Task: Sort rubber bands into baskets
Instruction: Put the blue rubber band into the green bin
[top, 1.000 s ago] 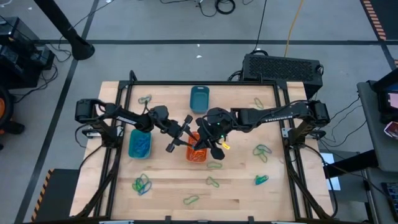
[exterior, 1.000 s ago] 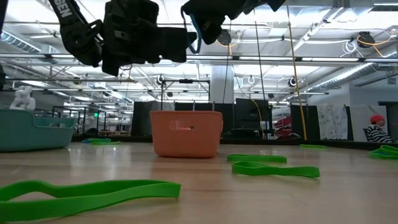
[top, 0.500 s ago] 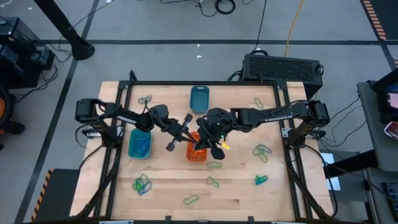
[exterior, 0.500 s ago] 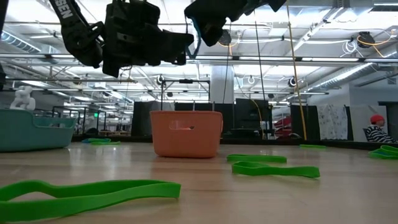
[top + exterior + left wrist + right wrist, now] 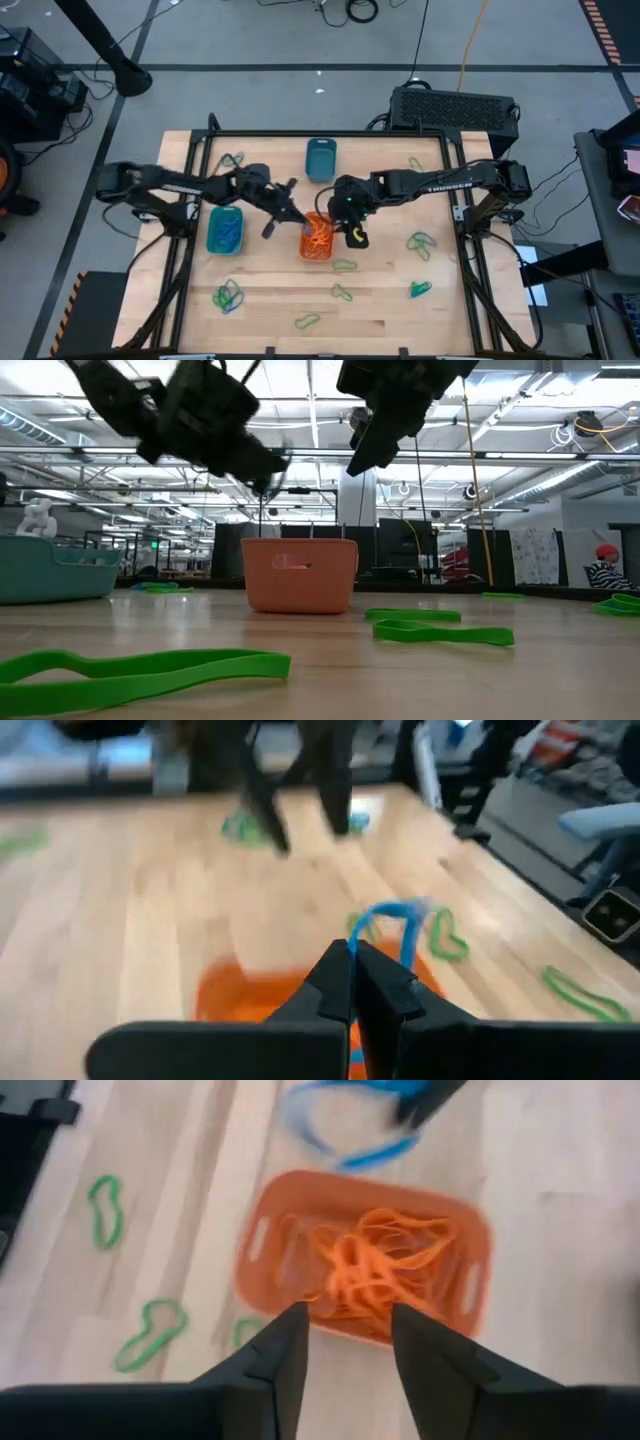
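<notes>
Meanwhile, over mid-desk: left tool [image 5: 352, 958] pinched shut on a blue rubber band [image 5: 392, 923], the loop dangling off the fingertips just above the orange basket's [image 5: 317, 236] left edge; right tool [image 5: 345, 1323] parted to a narrow gap and empty, poised directly above that same basket, heaped with orange bands [image 5: 372, 1265].

Destination for the blue loop, by judgement: the turquoise basket [image 5: 225, 230] at the desk's left side, already holding blue bands; well left of the left tool and on that arm's own side, so nearer to the left arm than the right; long axis running near-to-far, a fair target for a drop from above. Dark teal basket [image 5: 321, 158] at the far middle of the desk, apparently for green.

Scattered still across the desk [image 5: 385, 305]: green bands [image 5: 345, 265] just near of the orange basket, more along the near edge and at right, a mixed green-and-blue cluster [image 5: 229, 295] at near left.
</notes>
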